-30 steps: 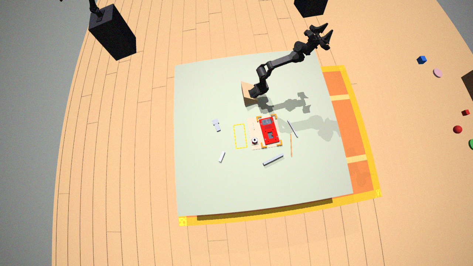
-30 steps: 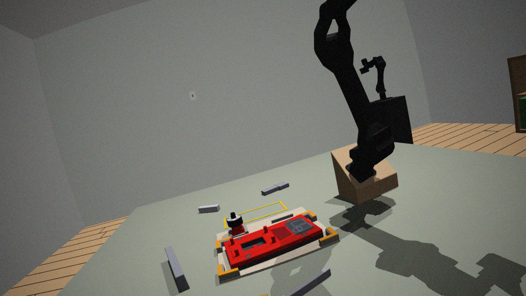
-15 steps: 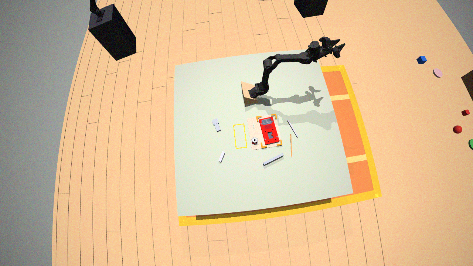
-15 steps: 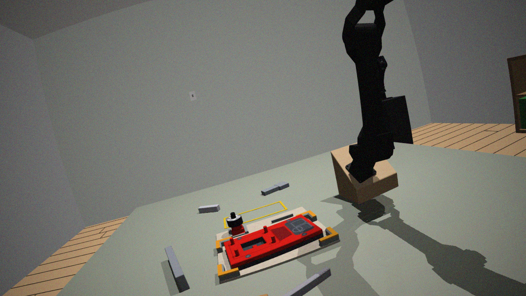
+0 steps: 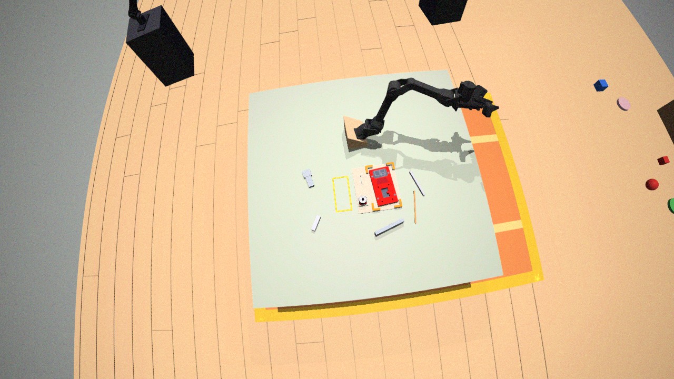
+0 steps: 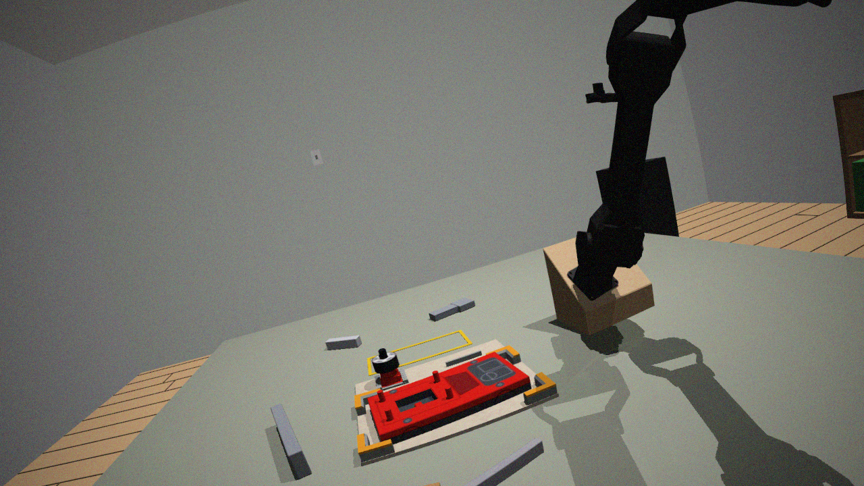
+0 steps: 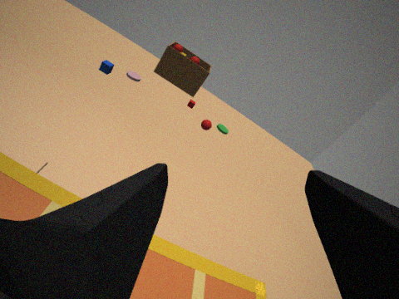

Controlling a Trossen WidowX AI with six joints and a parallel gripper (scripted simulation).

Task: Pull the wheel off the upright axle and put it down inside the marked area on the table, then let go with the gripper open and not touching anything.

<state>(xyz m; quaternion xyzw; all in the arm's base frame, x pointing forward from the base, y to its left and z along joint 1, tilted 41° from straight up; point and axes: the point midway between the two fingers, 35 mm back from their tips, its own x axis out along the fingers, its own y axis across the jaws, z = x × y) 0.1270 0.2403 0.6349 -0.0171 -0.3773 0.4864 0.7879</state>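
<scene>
The black-rimmed wheel [image 5: 361, 200] [image 6: 385, 366] sits on the upright axle, whose dark tip [image 6: 382, 352] stands out above it. The axle's red block [image 6: 391, 379] is on the pale board [image 5: 363, 188] [image 6: 494, 345]. The marked area is a yellow outline [image 5: 334, 194] [image 6: 435, 354] on the table beside the board, with nothing inside it. My gripper [image 5: 493, 111] [image 7: 236, 176] is open and empty, raised at the table's right edge in the top view, far from the wheel. It is out of frame in the exterior view.
A red case [image 5: 376, 188] [image 6: 471, 389] lies on the board between orange corner brackets [image 5: 402, 203] [image 6: 541, 389]. Grey bars [image 5: 389, 228] [image 6: 342, 343] and an orange stick [image 5: 414, 207] lie around the board. My arm stands on a wooden block [image 6: 568, 295].
</scene>
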